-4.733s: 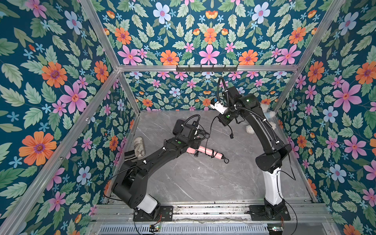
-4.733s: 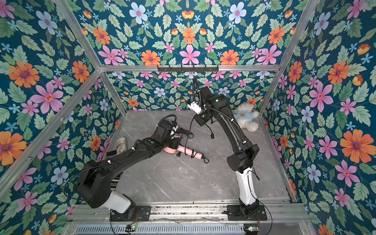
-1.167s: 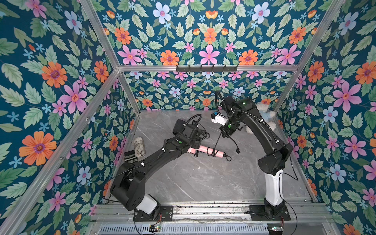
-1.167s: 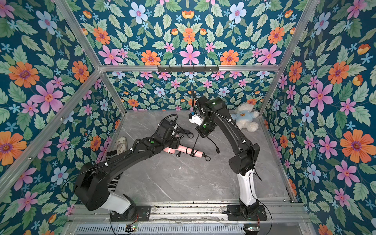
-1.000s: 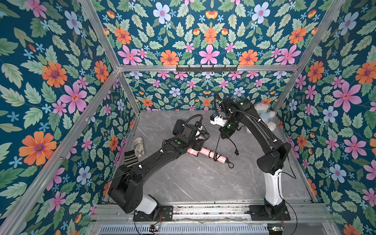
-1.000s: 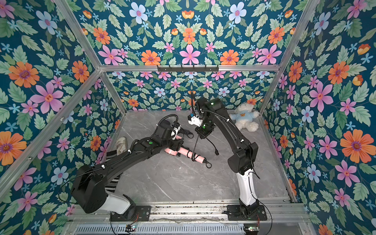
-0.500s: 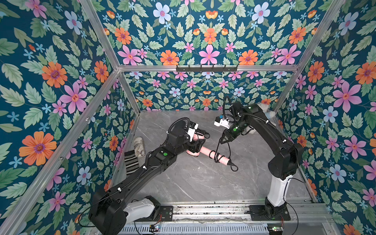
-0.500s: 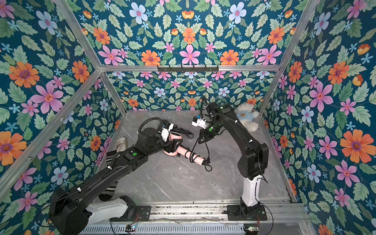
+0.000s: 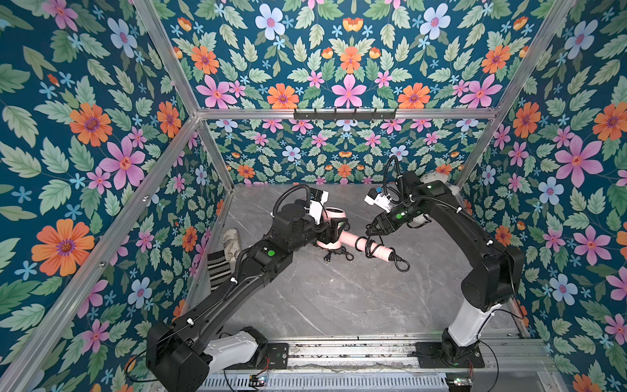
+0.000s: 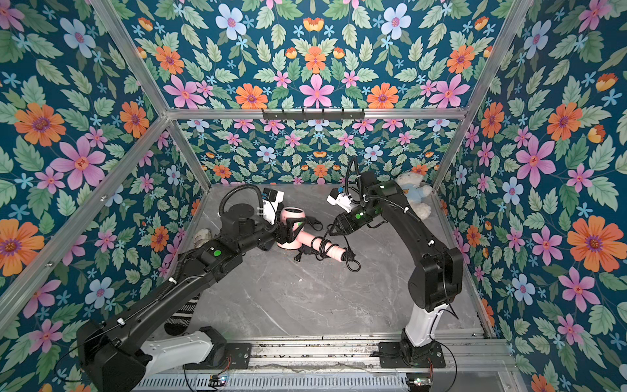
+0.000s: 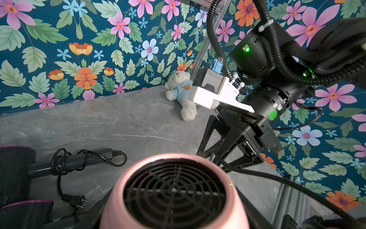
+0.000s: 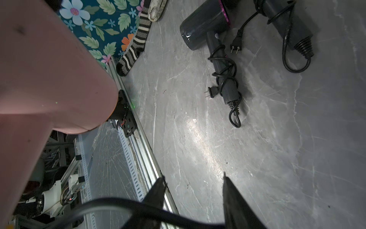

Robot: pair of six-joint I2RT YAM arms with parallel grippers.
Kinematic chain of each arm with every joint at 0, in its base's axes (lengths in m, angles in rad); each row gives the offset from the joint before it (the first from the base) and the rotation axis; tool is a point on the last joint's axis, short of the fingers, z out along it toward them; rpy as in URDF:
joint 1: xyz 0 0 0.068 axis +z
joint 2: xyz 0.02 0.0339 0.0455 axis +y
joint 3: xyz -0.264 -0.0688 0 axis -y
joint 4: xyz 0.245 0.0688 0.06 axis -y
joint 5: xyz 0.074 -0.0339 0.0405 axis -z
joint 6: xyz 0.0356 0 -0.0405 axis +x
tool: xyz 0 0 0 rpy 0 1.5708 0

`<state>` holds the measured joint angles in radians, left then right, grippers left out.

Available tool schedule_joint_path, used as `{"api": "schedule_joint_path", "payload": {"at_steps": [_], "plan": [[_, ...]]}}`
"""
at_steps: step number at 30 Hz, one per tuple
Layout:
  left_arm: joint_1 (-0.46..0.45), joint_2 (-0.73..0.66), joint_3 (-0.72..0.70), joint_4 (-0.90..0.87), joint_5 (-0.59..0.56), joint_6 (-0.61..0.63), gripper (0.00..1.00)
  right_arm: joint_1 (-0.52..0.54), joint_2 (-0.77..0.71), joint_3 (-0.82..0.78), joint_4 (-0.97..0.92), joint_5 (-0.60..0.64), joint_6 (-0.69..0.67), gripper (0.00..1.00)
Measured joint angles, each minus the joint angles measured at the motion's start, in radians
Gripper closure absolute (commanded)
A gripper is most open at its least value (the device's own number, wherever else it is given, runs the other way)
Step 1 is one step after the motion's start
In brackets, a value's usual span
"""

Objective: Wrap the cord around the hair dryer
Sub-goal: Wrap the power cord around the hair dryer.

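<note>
The pink hair dryer point(image 9: 339, 214) hangs above the table, with my left gripper point(image 9: 334, 230) shut on its head. In the left wrist view its black rear grille point(image 11: 174, 190) fills the foreground. The black cord point(image 9: 372, 247) circles the pink handle point(image 10: 326, 250) in several turns and ends in a loose loop point(image 9: 402, 264) past the handle's tip. My right gripper point(image 12: 194, 188) stands open just beside the handle. A strand of cord point(image 12: 118, 206) runs slack across its fingers. In both top views the right gripper point(image 10: 331, 232) hovers over the wrapped turns.
Two dark hair dryers point(image 12: 208, 31) point(image 12: 287, 19) with wrapped cords lie on the grey table under the pink one. A teddy bear point(image 10: 414, 197) sits in the back right corner. A striped sock point(image 9: 217, 268) lies by the left wall.
My right gripper has opened and let go of the cord it was pulling. The left arm has stretched forward and lifted the dryer, with its handle now pointing right.
</note>
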<state>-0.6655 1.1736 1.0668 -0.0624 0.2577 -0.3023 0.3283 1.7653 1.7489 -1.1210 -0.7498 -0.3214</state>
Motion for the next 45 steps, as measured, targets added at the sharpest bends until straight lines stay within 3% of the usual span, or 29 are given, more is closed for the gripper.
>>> {"api": "schedule_joint_path", "payload": {"at_steps": [1,4,11,20,28,31,39,45], "plan": [[0.0,0.002,0.01,-0.012,0.0,-0.005,1.0,-0.006,-0.009,-0.012,0.012,-0.004,0.002,0.19],[0.0,0.013,0.04,-0.035,-0.002,-0.008,1.0,-0.015,-0.045,-0.064,0.06,-0.02,0.01,0.15],[0.0,0.026,0.088,-0.093,-0.01,-0.036,1.0,-0.059,-0.143,-0.216,0.227,-0.058,0.063,0.15],[0.0,0.076,0.216,-0.193,-0.081,-0.114,1.0,-0.148,-0.299,-0.465,0.566,-0.113,0.238,0.14],[0.0,0.167,0.312,-0.301,-0.188,-0.169,1.0,-0.171,-0.343,-0.667,0.765,-0.132,0.278,0.25],[0.008,0.196,0.339,-0.331,-0.203,-0.177,1.0,-0.177,-0.33,-0.715,0.816,-0.141,0.279,0.25],[0.066,0.225,0.382,-0.364,-0.148,-0.197,1.0,-0.193,-0.321,-0.842,0.98,-0.136,0.227,0.23],[0.082,0.247,0.431,-0.42,-0.092,-0.188,1.0,-0.196,-0.301,-0.845,1.063,-0.162,0.163,0.29]]}}
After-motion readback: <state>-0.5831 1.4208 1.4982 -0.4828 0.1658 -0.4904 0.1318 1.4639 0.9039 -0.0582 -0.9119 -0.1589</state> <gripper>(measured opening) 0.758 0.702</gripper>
